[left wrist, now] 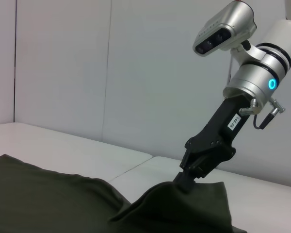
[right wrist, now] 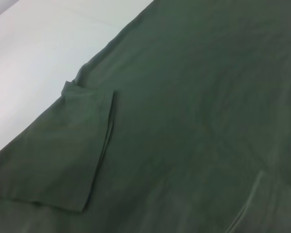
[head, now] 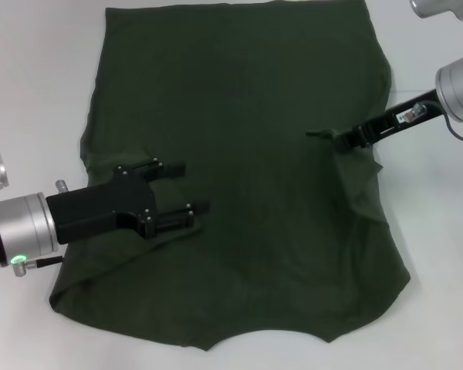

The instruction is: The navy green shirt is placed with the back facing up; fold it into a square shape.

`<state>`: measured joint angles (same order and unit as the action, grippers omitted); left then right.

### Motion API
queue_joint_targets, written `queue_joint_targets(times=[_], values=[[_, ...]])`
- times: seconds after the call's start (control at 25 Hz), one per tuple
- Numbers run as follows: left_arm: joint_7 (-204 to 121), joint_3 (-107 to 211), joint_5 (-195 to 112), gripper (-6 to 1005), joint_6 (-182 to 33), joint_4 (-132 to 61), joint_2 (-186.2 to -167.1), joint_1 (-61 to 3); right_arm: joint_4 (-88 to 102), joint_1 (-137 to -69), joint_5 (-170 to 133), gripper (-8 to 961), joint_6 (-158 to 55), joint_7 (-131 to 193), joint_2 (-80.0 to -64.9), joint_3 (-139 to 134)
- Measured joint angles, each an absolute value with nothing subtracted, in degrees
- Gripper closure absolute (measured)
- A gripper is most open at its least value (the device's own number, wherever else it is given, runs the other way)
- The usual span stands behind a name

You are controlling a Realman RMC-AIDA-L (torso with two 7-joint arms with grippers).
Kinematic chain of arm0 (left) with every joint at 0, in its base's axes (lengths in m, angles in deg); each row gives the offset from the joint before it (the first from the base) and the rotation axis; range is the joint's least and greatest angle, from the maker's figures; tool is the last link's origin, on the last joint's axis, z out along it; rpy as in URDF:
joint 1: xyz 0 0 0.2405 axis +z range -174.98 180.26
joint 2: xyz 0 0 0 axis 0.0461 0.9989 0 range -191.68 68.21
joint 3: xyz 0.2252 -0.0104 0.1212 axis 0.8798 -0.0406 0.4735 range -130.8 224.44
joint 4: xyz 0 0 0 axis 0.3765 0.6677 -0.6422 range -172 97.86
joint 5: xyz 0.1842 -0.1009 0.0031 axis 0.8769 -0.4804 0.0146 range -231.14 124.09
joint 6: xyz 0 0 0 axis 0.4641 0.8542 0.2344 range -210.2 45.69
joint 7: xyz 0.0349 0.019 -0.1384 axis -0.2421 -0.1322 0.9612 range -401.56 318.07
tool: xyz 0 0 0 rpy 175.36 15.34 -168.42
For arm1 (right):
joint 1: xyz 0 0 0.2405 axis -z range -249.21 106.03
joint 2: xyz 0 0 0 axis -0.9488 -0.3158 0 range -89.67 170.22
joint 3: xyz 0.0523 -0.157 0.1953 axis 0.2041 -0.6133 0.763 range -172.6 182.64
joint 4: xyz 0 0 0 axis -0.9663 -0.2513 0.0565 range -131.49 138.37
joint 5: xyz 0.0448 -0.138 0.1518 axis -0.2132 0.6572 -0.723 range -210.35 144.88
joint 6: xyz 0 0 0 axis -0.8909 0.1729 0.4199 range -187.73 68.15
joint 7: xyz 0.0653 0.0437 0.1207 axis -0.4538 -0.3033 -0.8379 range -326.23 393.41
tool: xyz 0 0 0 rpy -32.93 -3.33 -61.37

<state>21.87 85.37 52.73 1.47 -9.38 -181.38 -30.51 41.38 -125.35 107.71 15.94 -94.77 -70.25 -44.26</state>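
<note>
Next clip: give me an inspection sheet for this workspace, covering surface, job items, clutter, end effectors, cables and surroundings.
Surface: plain white table, bare around the cloth.
Job items: navy green shirt spread out, plain side up, both sleeves folded inward over the body.
Clutter: nothing seen.
End effectors: left end effector open, over the shirt's left folded sleeve; right end effector raised over the shirt's right side, the cloth bunched at its tip.
Cables: short looped cable at the right wrist.
Surroundings: plain white wall behind the table.
</note>
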Motion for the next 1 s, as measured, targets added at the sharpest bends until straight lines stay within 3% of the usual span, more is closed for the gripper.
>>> queue_joint_targets(times=[1.0], values=[[22.4,84.8,52.6,237,1.3,-9.4,-181.53,-30.8,41.4,-127.8,105.3,916,5.6,-92.0,-71.97,-44.3]])
